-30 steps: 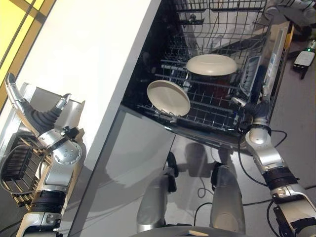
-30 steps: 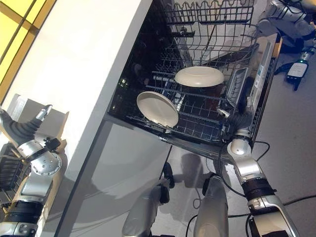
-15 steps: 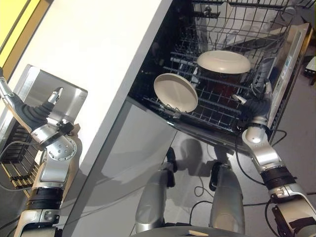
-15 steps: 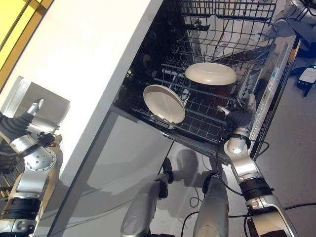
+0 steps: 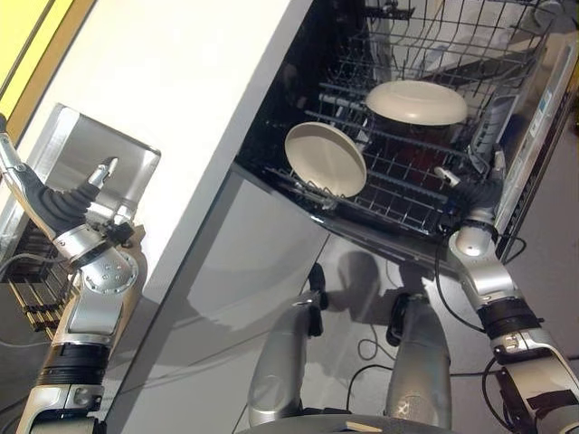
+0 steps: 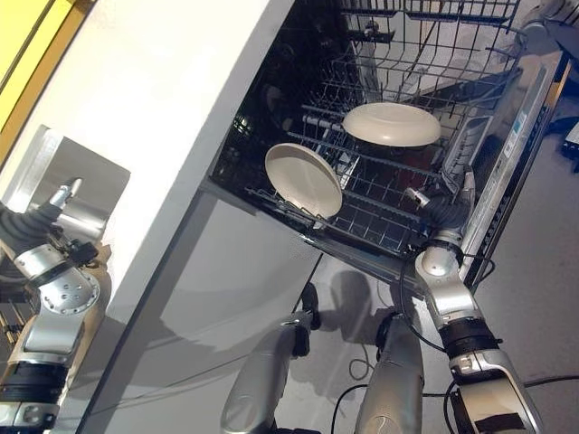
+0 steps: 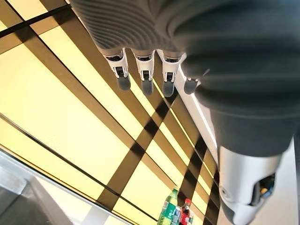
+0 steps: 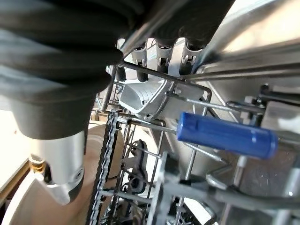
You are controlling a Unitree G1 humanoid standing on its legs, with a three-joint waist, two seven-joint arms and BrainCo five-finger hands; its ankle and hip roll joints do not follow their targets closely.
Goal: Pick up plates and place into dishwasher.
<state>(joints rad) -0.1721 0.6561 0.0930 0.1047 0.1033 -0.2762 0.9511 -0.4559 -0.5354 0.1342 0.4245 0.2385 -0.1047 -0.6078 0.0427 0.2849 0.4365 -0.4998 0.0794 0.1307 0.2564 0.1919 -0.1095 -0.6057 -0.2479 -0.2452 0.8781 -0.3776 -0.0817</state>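
In the black wire lower rack [image 5: 398, 194] of the open dishwasher: two round cream plates, one upright [image 5: 325, 159], one flat [image 5: 416, 102]; right hand [image 5: 479, 194] at rack edge, fingers indiscernible; left hand [image 7: 145, 70] raised aside, fingers straight, empty; loading seemingly done.

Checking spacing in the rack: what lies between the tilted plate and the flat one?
In the left eye view, rack wires and something dark reddish-brown lie between the tilted plate and the flat plate.
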